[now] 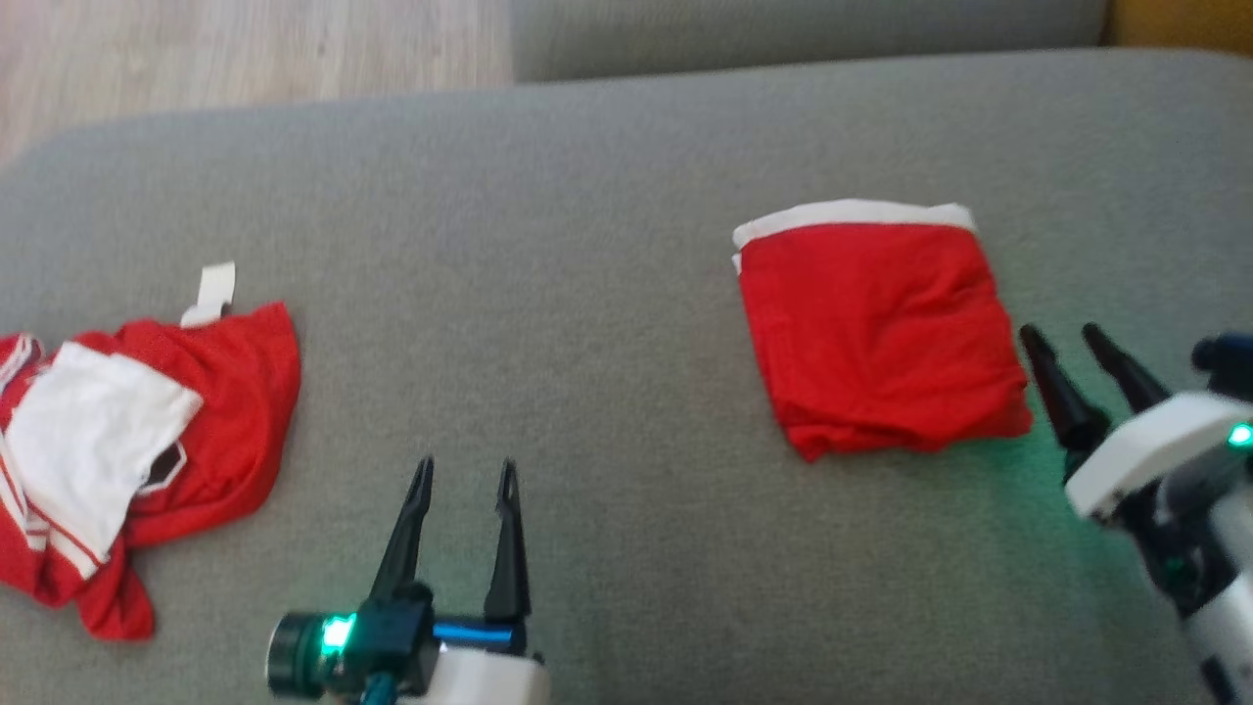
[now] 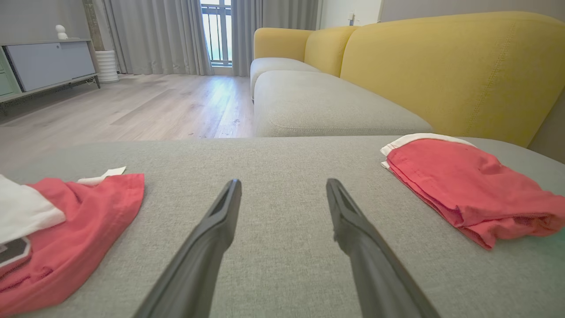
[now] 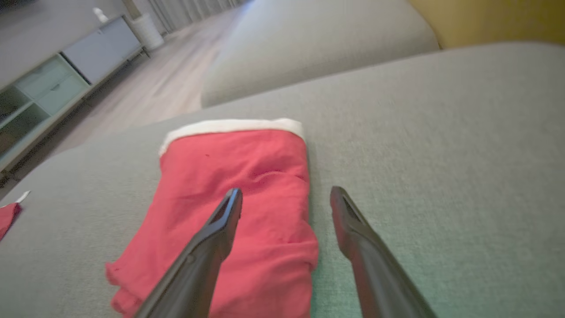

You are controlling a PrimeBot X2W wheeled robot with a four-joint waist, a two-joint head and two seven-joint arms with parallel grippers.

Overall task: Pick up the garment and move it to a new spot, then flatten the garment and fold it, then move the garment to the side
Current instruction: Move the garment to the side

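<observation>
The folded garment (image 1: pixel 876 333) lies flat on the grey cushion (image 1: pixel 587 294); it is a neat red block with a white band on its far side. So the lifting, the flattening and the folding look done. It may already be in its side spot, or it may need one more push; the pictures alone cannot say which.

The right gripper (image 1: pixel 1060 335) is just beside the folded garment's right edge; its fingers are spread and hold nothing. In the right wrist view one finger crosses in front of the red cloth and the other in front of bare cushion; whether it touches the cloth cannot be told. The left gripper (image 1: pixel 466 470) is to the left of the folded garment and nearer the robot; it is spread too, and empty, over bare cushion.

A crumpled garment (image 1: pixel 225 411), red and white, lies well apart to the left of the folded garment; it is in a heap and looks like work to be done next.

There is much bare cushion to the left of the folded garment, and less to its right. Behind it the cushion ends in a rounded edge, fairly near the white band; past that edge sits a sofa (image 2: pixel 441 66), and wood floor (image 2: pixel 132 106) shows behind and to the left. A push away from the robot has the least room; a slide to the right looks safer.
</observation>
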